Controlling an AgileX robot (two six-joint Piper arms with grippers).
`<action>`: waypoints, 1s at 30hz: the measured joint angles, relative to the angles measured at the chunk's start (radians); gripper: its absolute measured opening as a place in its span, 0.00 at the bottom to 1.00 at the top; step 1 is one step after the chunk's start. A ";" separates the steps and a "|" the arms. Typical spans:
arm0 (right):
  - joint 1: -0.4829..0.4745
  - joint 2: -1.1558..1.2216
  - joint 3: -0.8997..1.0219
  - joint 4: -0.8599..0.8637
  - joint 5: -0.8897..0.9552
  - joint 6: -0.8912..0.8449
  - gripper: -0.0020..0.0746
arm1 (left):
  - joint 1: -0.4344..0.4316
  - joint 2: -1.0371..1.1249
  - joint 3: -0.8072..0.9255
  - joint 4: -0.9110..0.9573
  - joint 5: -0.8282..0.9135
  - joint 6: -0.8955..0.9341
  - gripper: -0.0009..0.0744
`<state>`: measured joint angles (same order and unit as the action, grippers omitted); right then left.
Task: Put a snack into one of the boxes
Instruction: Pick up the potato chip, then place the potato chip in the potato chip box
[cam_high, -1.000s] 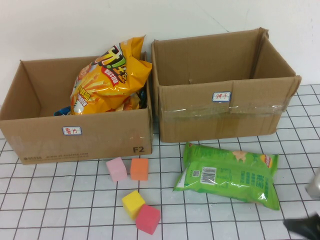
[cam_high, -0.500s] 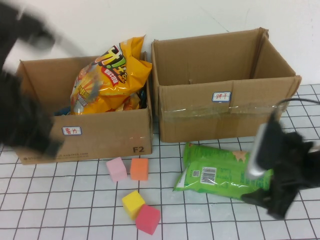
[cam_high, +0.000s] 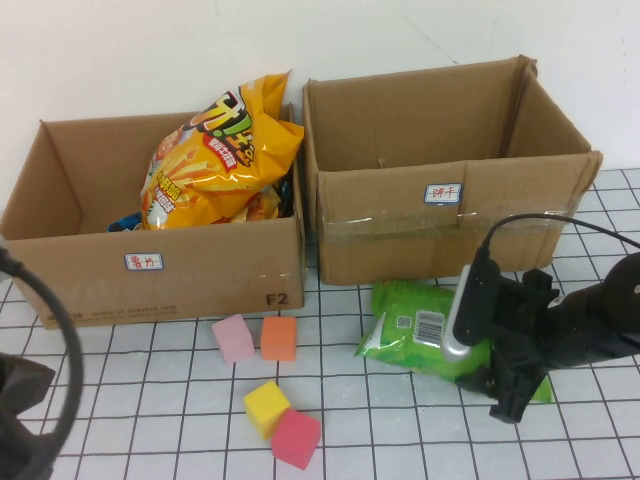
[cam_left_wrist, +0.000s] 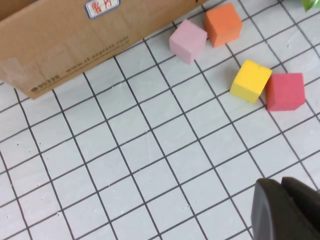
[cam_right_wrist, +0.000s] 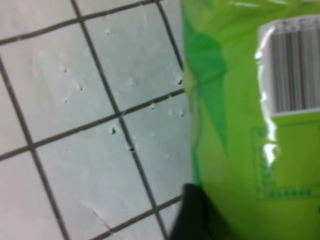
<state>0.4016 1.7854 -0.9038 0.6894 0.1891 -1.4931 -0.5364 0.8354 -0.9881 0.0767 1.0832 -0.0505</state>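
Observation:
A green snack bag (cam_high: 415, 330) lies on the gridded table in front of the right cardboard box (cam_high: 440, 215), which shows nothing inside. An orange chip bag (cam_high: 215, 155) stands in the left cardboard box (cam_high: 160, 270). My right gripper (cam_high: 497, 385) is down on the right part of the green bag, open. In the right wrist view the bag (cam_right_wrist: 255, 135) fills the space beside one dark fingertip (cam_right_wrist: 192, 212); the other finger is hidden. My left gripper (cam_left_wrist: 281, 184) is shut and empty, above bare table at the front left.
Foam cubes lie in front of the left box: pink (cam_high: 233, 337), orange (cam_high: 279, 338), yellow (cam_high: 267, 407) and red (cam_high: 296, 438). A black cable (cam_high: 60, 340) of my left arm loops at the front left. A white wall stands behind the boxes.
My right arm has come in from the right edge and settled onto the green bag, which has shifted slightly. My left arm swept over the left box and dropped to the front left.

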 joint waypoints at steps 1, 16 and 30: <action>0.000 0.002 -0.002 0.000 -0.003 0.000 0.73 | 0.000 -0.004 0.000 0.000 -0.002 -0.002 0.01; -0.006 -0.060 -0.014 0.008 0.087 0.033 0.29 | 0.000 -0.023 0.000 0.000 -0.002 -0.009 0.01; 0.002 -0.421 0.001 0.819 0.226 -0.407 0.21 | 0.000 -0.023 0.001 0.103 -0.002 -0.190 0.01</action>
<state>0.4035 1.3646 -0.9024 1.5087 0.4153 -1.8997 -0.5364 0.8129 -0.9874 0.1802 1.0814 -0.2402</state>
